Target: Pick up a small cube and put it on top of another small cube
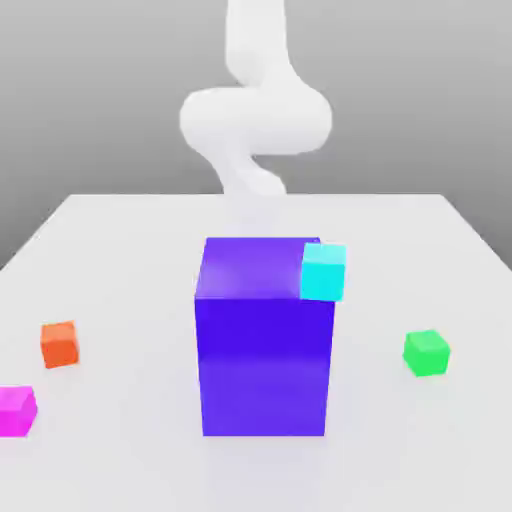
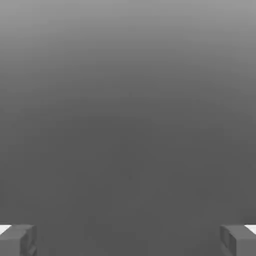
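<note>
The small cube (image 1: pixel 16 411), bright magenta-pink, lies on the white table (image 1: pixel 120 240) near the front edge at the exterior view's far left. An orange cube (image 1: pixel 59 343) sits just behind it, and a green cube (image 1: pixel 426 352) lies on the exterior view's right. My white arm (image 1: pixel 255 120) rises at the back of the table, far from these cubes. In the hand view my gripper (image 2: pixel 128 241) is open: its grey fingertips (image 2: pixel 17 240) stand wide apart with nothing between them, against plain grey background.
A big blue-purple block (image 1: pixel 264 360) stands in the middle of the table between the arm and the front edge. A cyan cube (image 1: pixel 323 271) shows at the block's upper right corner; I cannot tell whether it rests on the block or behind it.
</note>
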You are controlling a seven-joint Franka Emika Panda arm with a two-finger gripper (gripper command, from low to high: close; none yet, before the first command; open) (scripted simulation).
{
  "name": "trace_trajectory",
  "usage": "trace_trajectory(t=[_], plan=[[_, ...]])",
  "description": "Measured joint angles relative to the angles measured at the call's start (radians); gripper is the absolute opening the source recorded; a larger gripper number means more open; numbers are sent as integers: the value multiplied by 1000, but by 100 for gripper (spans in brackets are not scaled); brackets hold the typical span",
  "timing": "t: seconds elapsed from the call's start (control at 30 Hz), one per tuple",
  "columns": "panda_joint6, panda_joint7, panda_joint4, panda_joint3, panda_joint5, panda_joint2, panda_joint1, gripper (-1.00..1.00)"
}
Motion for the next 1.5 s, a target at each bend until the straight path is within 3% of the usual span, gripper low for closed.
trace_trajectory(t=[0.33, 0.6, 0.87, 1.03, 1.07, 1.3, 1.5], plan=[[138, -278, -44, -223, 10, 359, -22, 0], [244, -573, -78, -382, 126, 656, -79, 0], [340, -901, -108, -386, 288, 966, -246, 0], [451, -1031, -80, -279, 412, 1148, -362, 0], [474, -1049, -72, -254, 434, 1179, -383, -100], [476, -1053, -70, -248, 438, 1185, -389, -100], [367, -929, -96, -333, 297, 1036, -273, -100]])
